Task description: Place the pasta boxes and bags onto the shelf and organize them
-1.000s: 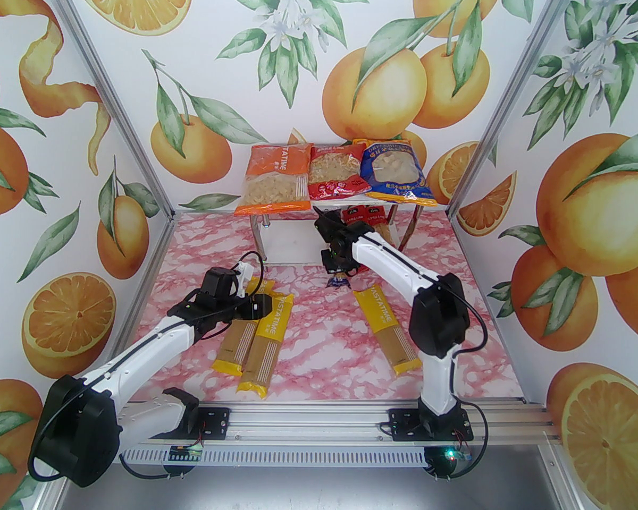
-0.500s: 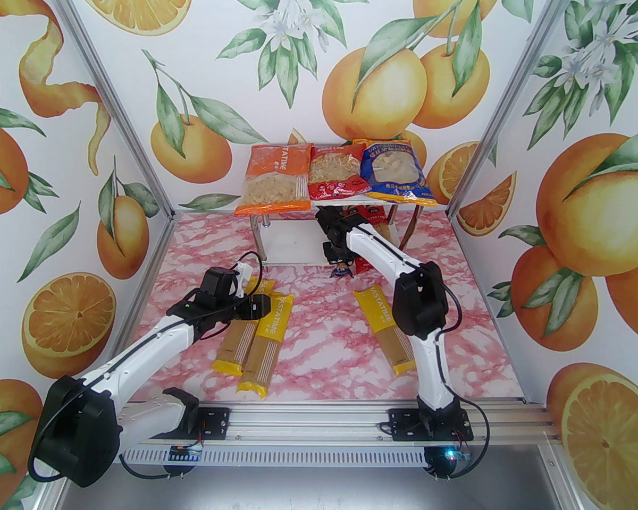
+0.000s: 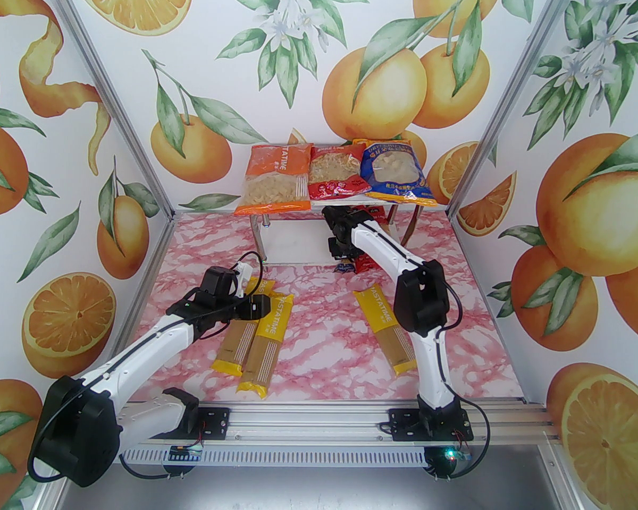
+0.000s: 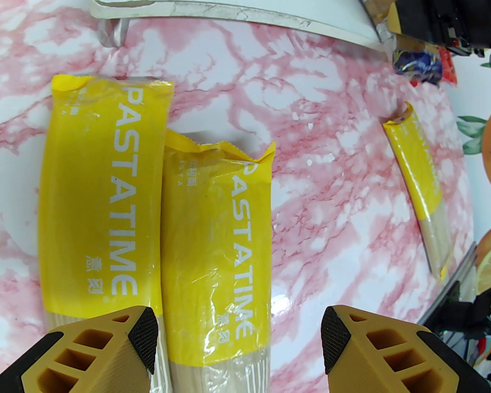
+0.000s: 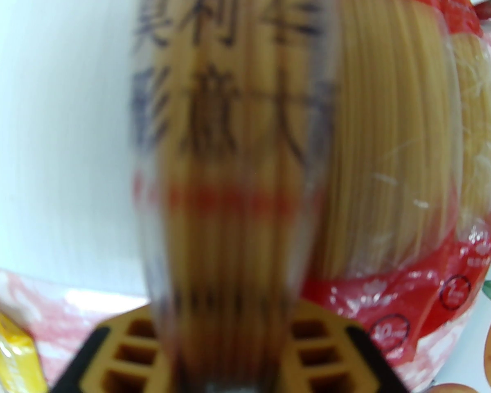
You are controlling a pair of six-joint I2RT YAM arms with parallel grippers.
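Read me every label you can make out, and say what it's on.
"PASTATIME": left yellow pack.
"PASTATIME": middle yellow pack.
"PASTATIME": right yellow pack.
"TATIME", start hidden: orange bag.
Large Chinese characters, blurred: clear spaghetti pack in my right gripper.
Small print on red bag, blue bag, red pack: unreadable.

1. Walls [image 3: 276, 99]: white panels on three sides, printed with oranges, green leaves and white blossoms.
2. Corner posts [image 3: 106, 88]: bare aluminium, at both rear corners.
3. Table top [image 3: 324, 332]: glossy pink-and-white marble pattern.
4. Lighting: bright, even.
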